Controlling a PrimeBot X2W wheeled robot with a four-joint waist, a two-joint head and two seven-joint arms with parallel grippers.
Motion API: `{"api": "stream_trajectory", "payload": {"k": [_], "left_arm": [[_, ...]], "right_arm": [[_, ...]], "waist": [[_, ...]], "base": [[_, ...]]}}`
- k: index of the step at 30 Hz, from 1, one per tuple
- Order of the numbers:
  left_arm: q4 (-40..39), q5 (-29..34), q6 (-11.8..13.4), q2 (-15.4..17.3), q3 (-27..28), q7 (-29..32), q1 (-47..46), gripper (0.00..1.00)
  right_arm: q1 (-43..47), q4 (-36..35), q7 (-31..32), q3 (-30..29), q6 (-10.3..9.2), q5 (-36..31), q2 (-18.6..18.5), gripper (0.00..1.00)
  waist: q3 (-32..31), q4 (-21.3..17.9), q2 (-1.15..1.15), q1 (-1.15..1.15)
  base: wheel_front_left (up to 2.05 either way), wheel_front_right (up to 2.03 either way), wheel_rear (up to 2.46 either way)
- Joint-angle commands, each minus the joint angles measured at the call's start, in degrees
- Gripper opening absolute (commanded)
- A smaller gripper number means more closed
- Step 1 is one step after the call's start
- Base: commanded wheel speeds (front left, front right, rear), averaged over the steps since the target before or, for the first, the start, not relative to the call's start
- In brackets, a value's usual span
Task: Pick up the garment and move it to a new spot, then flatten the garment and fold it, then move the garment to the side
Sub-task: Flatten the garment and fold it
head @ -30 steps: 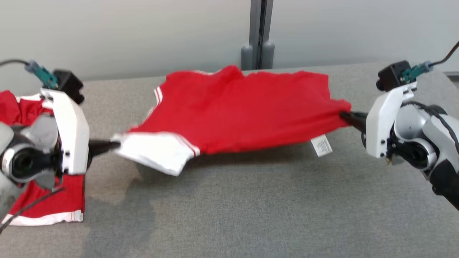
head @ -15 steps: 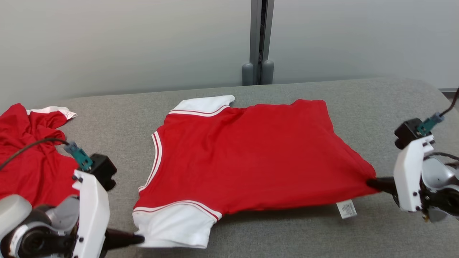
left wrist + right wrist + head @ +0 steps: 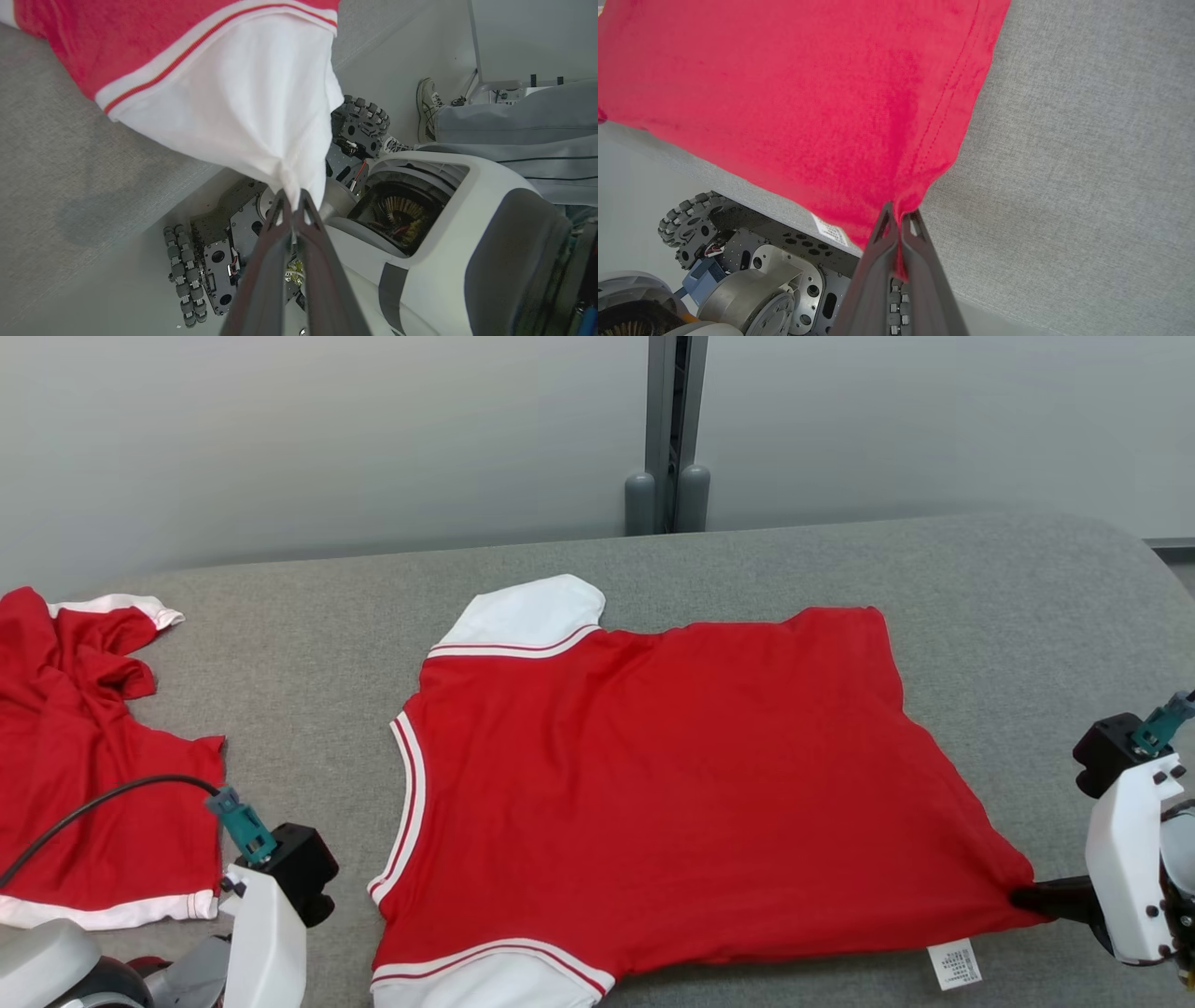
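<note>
Jaws of the left gripper [image 3: 292, 196] are pressed together, pinching the tip of the white sleeve [image 3: 243, 107], which is drawn out past the near edge of the grey table [image 3: 934, 560]. Jaws of the right gripper [image 3: 899, 210] are clamped on the hem corner [image 3: 924, 186], right at that near edge. This two-corner hold likely tensions the red T-shirt [image 3: 672, 775] so it lies smooth. Its body is spread flat mid-table, collar toward the table's left end. The care label [image 3: 957, 963] pokes out at the near edge. A second red garment [image 3: 84, 756] lies crumpled at the table's left end, apart. Flattening looks about done; the fold is not started.
</note>
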Motion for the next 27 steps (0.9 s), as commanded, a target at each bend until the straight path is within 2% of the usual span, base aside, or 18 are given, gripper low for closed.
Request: {"api": "stream_trajectory", "payload": {"k": [1, 11, 27], "left_arm": [[-0.31, -0.24, 0.26, 0.32, -0.05, 0.36, 1.02, 0.00], [0.98, 0.40, 0.70, -0.62, 1.70, 0.38, -2.31, 0.00], [11.42, 0.65, 1.60, -5.13, 5.14, 3.76, -11.86, 0.00]], "right_arm": [[0.76, -0.38, 0.38, -0.76, 0.01, -0.42, -0.54, 0.00], [2.92, -1.49, 2.77, -7.90, 0.01, -3.70, 1.20, 0.00], [1.45, 1.15, 5.42, -22.27, 0.01, -5.30, 6.84, 0.00]], "waist": [[0.31, -0.06, 0.00, 0.00], [2.71, 0.19, 0.00, 0.00], [9.58, -0.47, 0.00, 0.00]], "base": [[0.00, 0.00, 0.00], [0.00, 0.00, 0.00], [0.00, 0.00, 0.00]]}}
